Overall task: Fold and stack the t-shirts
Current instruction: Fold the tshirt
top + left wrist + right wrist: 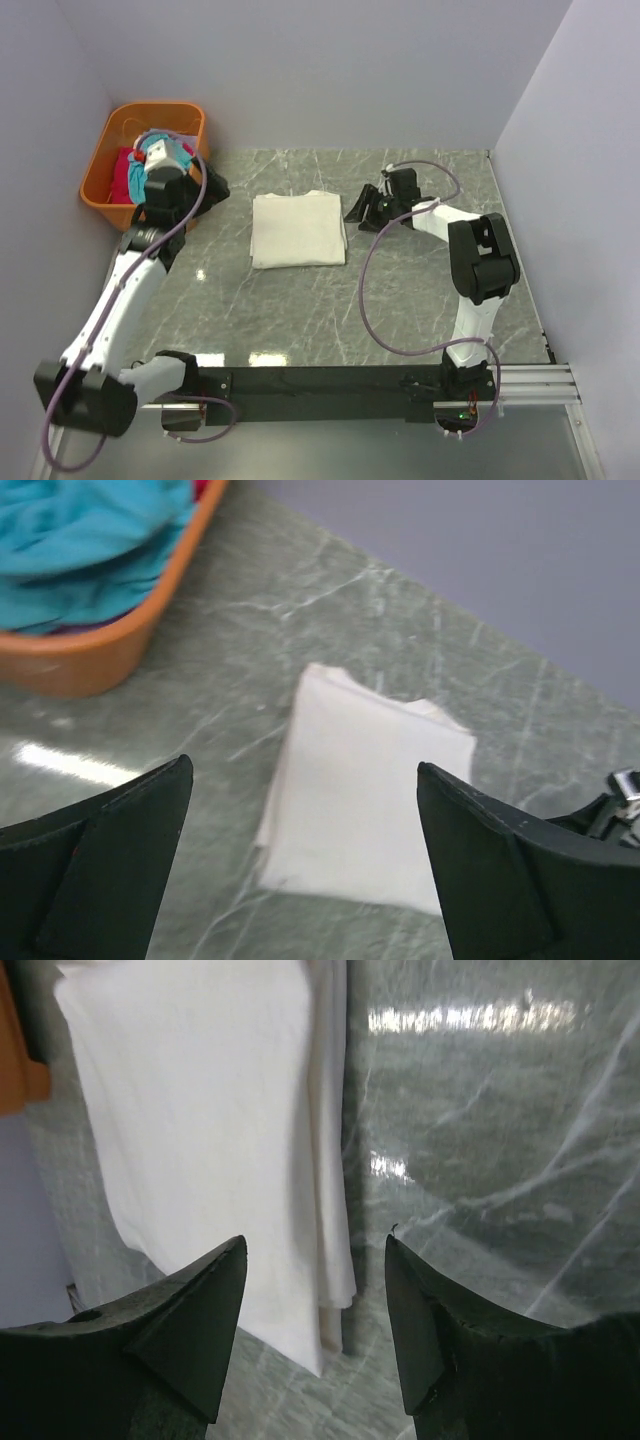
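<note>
cream shirt point(298, 229): folded into a square, lying flat on the table point(300, 320) between the two grippers
teal shirt point(90, 540): bunched in the orange basket point(97, 187) with a red shirt point(124, 165)
left gripper point(303, 770): fingers wide apart, empty, beside the basket
right gripper point(315, 1242): fingers apart, empty, at the cream shirt's right edge

We find open counter point(400, 300) before and behind the folded shirt point(298, 229); the left gripper point(305, 768) and right gripper point(315, 1241) flank it, and a basket point(95, 180) fills the far-left corner.
</note>
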Controlling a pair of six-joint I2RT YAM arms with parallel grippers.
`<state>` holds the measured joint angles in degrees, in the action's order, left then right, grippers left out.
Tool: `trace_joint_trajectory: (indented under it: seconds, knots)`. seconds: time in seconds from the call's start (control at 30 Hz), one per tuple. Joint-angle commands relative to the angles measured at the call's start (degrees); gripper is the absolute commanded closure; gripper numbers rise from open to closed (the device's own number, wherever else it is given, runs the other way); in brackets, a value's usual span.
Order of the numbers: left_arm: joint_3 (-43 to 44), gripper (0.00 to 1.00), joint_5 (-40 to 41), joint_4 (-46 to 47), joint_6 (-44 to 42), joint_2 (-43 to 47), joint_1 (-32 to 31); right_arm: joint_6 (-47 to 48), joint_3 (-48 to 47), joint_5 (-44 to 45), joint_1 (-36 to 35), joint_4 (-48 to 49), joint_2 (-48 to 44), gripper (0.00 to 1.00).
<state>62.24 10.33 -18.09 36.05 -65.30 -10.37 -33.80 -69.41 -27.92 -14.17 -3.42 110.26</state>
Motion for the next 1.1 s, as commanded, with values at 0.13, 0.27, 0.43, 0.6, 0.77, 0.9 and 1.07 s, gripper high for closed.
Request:
trace_joint_trajectory:
  seconds: [0.13, 0.27, 0.43, 0.6, 0.77, 0.9, 1.07]
  knots:
    - [-13.18, 0.00, 10.59, -2.13, -6.70, 17.47, 0.09, 2.07, -1.43, 3.84, -3.40, -3.35, 1.53, 0.35]
    - [-18.55, 0.01, 10.50, -0.72, -6.26, 21.88, 0.09, 2.34, -3.63, 5.24, -5.25, -4.75, 4.79, 0.35]
    - [-19.27, 0.02, 8.66, -0.63, -6.35, 20.57, 0.09, 2.07, -5.21, 5.25, -6.83, -4.84, 7.51, 0.42]
    - [-18.64, 0.04, 8.48, -0.63, -6.96, 18.72, 0.09, 4.70, -7.84, 5.42, -9.11, -7.91, 9.01, 0.69]
    - [-19.08, 0.04, 8.04, -0.55, -7.14, 19.51, 0.17, 7.78, -7.50, 2.96, -11.75, -12.21, 6.91, 0.97]
    - [-19.52, 0.05, 3.05, -0.37, -6.87, 19.07, 0.09, 9.89, -2.51, 1.56, -13.51, -14.86, 0.51, 1.00]
    - [-18.99, 0.05, -4.42, -3.00, -5.38, 16.26, -0.35, 12.70, 3.92, -0.03, -13.60, -19.60, -6.80, 1.00]
